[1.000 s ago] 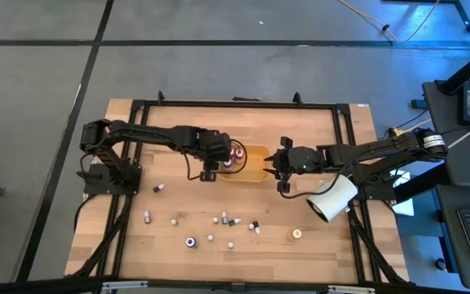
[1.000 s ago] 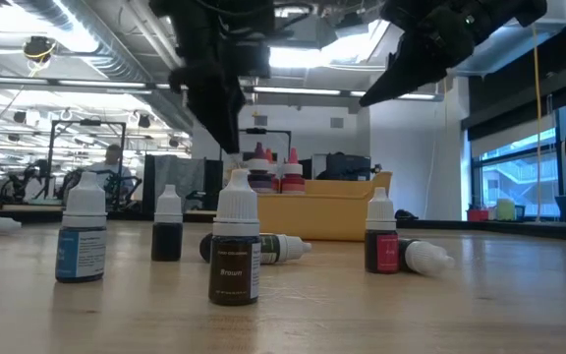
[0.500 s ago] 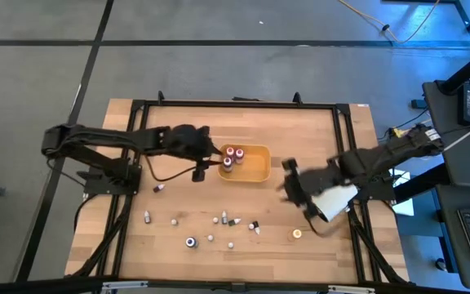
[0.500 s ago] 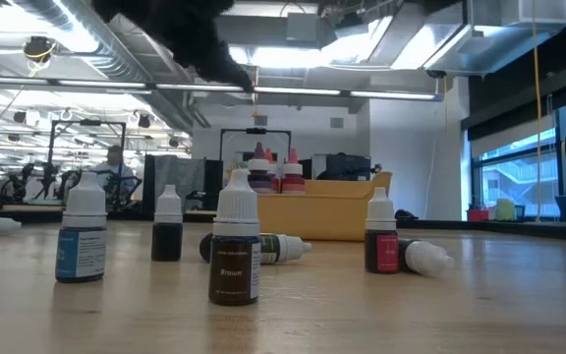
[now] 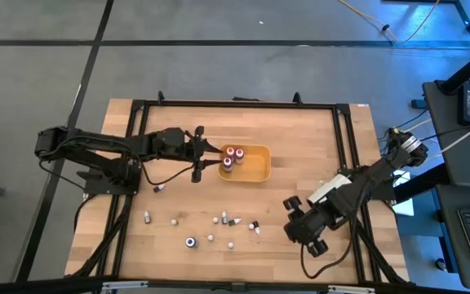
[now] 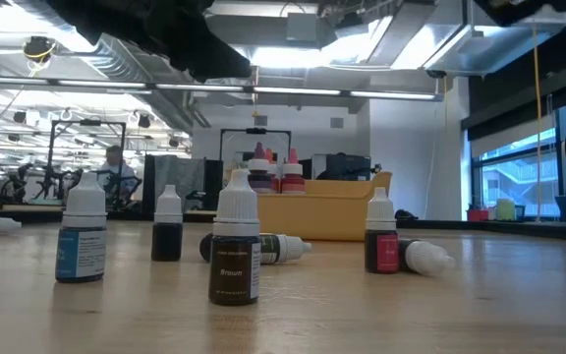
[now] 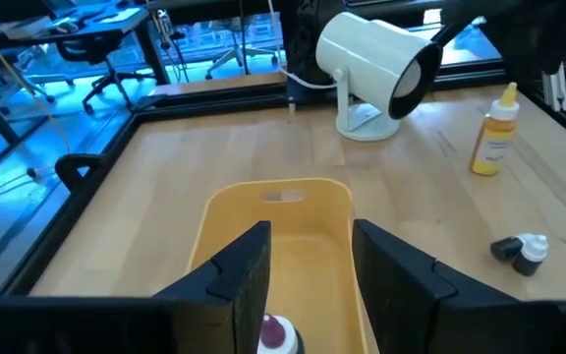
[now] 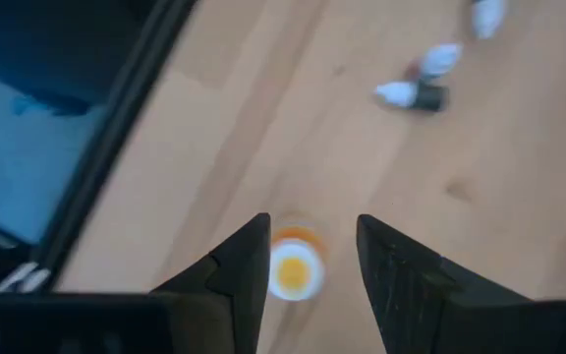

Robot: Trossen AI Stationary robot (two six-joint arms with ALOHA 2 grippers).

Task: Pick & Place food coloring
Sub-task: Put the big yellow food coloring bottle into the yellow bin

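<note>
Food coloring bottle (image 8: 291, 271) stands below the right pincer's (image 8: 308, 258) open fingers.

Tray (image 5: 255, 167) sits at table (image 5: 317, 131) centre, toward the far edge; three bottles (image 5: 230, 156) stand in its left end. Left gripper (image 5: 197, 153) hangs just left of the tray. Loose bottles (image 5: 219, 219) scattered along the near half of the table, left of centre; some upright, some lying. Right gripper (image 5: 303, 231) over the near right area, above one upright bottle (image 8: 292, 270). Big cylinder (image 7: 376, 61) stands right of the tray, under the right arm.
</note>
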